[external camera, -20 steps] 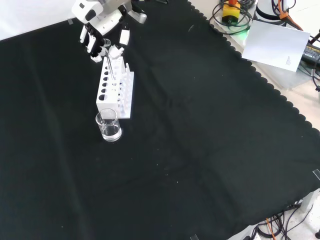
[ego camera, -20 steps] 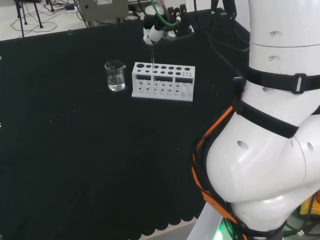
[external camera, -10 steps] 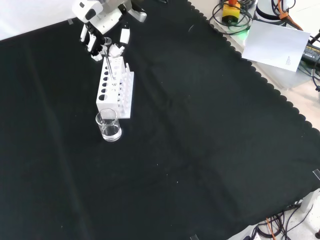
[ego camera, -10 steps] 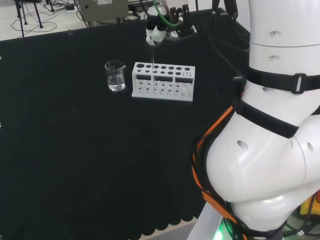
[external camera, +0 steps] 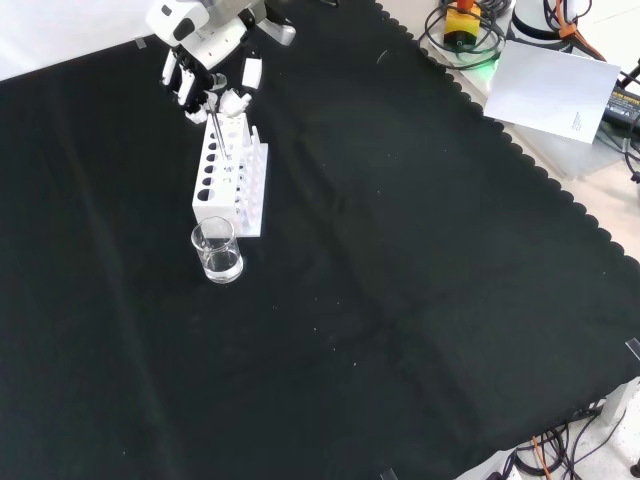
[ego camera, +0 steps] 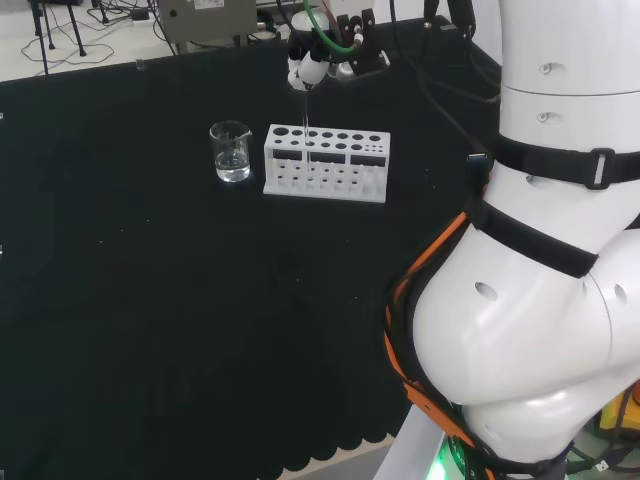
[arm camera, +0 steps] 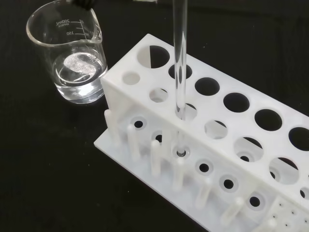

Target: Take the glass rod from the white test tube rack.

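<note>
Glass rod (arm camera: 179,58) upright in rack (arm camera: 231,145)

Head view: high behind the arm (ego camera: 560,300), looking across the surface (ego camera: 150,320). Front view: from the side, looking steeply down. Wrist view: close above the rack (arm camera: 217,145); all three share rack and beaker (arm camera: 72,63).

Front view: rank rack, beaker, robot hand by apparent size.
1. White test tube rack, largest.
2. Robot hand; it looks nearly as big as the rack, but part of it is cut off by the view's top, so this ranking is unsure.
3. Beaker, smallest.
</note>
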Robot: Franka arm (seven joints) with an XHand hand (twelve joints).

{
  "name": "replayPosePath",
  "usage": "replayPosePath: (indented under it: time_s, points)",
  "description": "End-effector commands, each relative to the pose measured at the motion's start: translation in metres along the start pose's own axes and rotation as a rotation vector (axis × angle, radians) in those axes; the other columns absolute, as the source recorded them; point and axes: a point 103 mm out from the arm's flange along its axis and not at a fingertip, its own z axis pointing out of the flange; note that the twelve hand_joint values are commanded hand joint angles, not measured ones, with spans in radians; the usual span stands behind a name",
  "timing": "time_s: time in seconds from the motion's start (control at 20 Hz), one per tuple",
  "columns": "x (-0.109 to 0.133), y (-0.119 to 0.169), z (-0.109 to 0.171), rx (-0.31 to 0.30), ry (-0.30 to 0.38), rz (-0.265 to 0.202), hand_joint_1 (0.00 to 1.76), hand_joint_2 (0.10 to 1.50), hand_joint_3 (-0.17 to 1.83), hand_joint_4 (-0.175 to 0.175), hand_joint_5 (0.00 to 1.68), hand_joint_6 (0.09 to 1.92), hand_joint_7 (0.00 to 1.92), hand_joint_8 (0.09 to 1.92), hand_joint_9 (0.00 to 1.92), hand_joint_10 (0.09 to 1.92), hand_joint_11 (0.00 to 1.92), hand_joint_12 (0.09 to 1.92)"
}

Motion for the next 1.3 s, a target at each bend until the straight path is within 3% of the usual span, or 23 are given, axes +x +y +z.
replayPosePath:
  time_s: [0.05,0.35,0.5,0.65,0.85,0.95,1.05,1.3]
  points:
    - [0.001,0.002,0.002,-0.015,0.001,0.01,0.94,0.85,0.69,-0.175,0.69,0.94,1.08,1.0,1.52,1.07,0.66,1.32]
    - [0.0,0.002,-0.001,-0.063,0.025,0.006,1.0,0.82,0.71,-0.175,0.77,0.91,1.18,0.97,1.63,1.03,0.84,1.24]
    - [0.0,-0.001,-0.009,-0.112,0.045,0.018,1.11,0.98,0.35,-0.175,0.9,1.08,1.26,1.0,1.66,0.99,1.03,1.16]
    - [0.002,-0.006,-0.021,-0.179,0.065,0.035,1.25,0.84,0.51,-0.175,1.0,0.95,1.14,1.07,1.69,0.96,1.27,0.94]
    - [0.002,-0.014,-0.039,-0.22,0.128,0.084,1.21,0.64,0.78,-0.175,1.17,0.88,1.46,1.02,1.76,0.88,1.37,0.79]
    - [0.002,-0.019,-0.046,-0.224,0.155,0.114,1.21,0.58,0.85,-0.175,1.21,0.86,1.51,1.0,1.76,0.86,1.37,0.78]
    - [0.005,-0.024,-0.053,-0.217,0.138,0.14,1.21,0.56,0.89,-0.175,1.23,0.85,1.52,0.99,1.75,0.84,1.37,0.77]
    - [0.014,-0.042,-0.072,-0.212,0.128,0.117,1.21,0.53,0.92,-0.175,1.26,0.81,1.54,0.97,1.75,0.8,1.37,0.76]
